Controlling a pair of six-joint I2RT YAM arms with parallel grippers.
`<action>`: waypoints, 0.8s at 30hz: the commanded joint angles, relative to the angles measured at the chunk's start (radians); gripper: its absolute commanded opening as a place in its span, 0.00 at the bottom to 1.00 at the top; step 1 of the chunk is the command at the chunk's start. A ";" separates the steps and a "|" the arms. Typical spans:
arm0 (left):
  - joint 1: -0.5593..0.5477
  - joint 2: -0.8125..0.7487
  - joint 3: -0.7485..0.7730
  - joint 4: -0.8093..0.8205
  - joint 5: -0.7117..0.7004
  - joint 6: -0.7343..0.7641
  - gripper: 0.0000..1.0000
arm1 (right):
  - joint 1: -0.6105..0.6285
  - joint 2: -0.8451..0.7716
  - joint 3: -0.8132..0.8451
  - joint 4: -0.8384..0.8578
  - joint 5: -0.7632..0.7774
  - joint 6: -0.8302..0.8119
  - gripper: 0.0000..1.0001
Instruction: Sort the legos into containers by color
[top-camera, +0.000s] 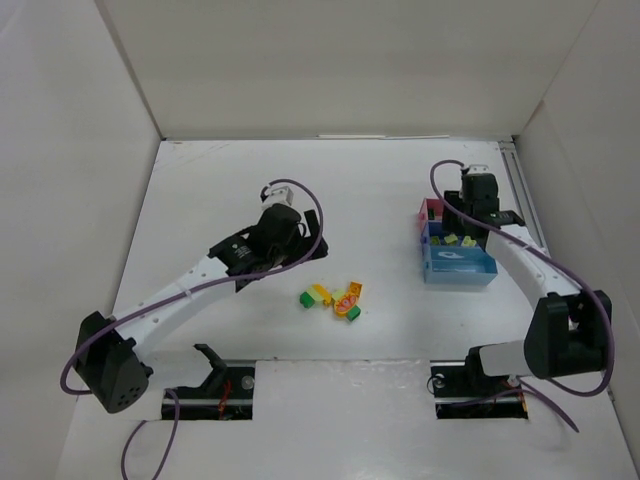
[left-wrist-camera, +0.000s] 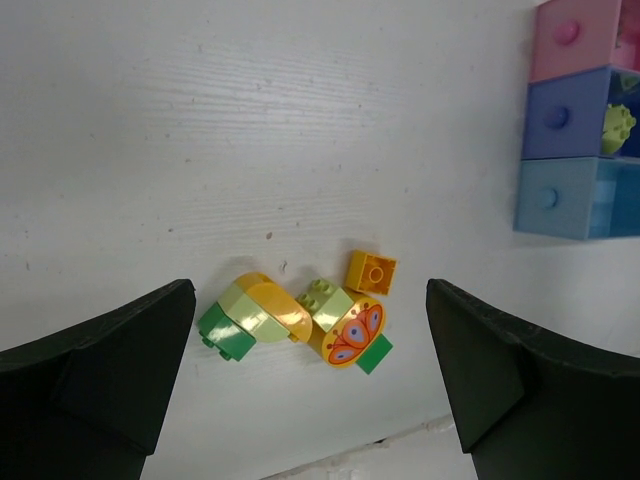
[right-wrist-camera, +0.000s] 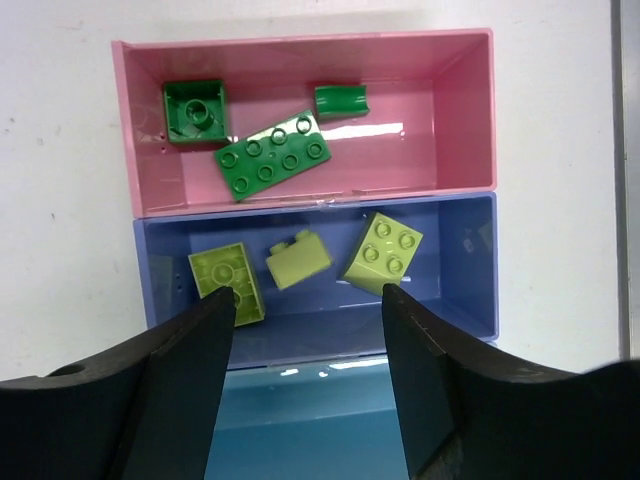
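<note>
Mid-sort. Right gripper (right-wrist-camera: 308, 310) parted, empty, over dark blue plastic tray (right-wrist-camera: 462, 285), mid-frame; left gripper (left-wrist-camera: 308, 295) wide, empty, above mixed-colour brick clump (left-wrist-camera: 272, 312), lower centre. Next: lower, pinch one.

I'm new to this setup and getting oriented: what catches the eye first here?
The pink tray holds three dark green bricks, and the dark blue tray beside it holds three pale green bricks. A bright clump of unsorted bricks lies on the white table, left of the trays.
</note>
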 joint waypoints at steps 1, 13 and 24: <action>0.002 -0.007 -0.034 0.016 0.024 0.025 1.00 | 0.006 -0.061 0.002 0.013 0.018 0.000 0.66; 0.002 -0.044 -0.121 -0.050 -0.022 -0.087 1.00 | 0.470 -0.058 -0.018 0.024 0.005 0.114 0.68; 0.002 -0.159 -0.213 -0.079 0.030 -0.128 1.00 | 0.714 0.306 0.171 -0.112 0.086 0.529 0.71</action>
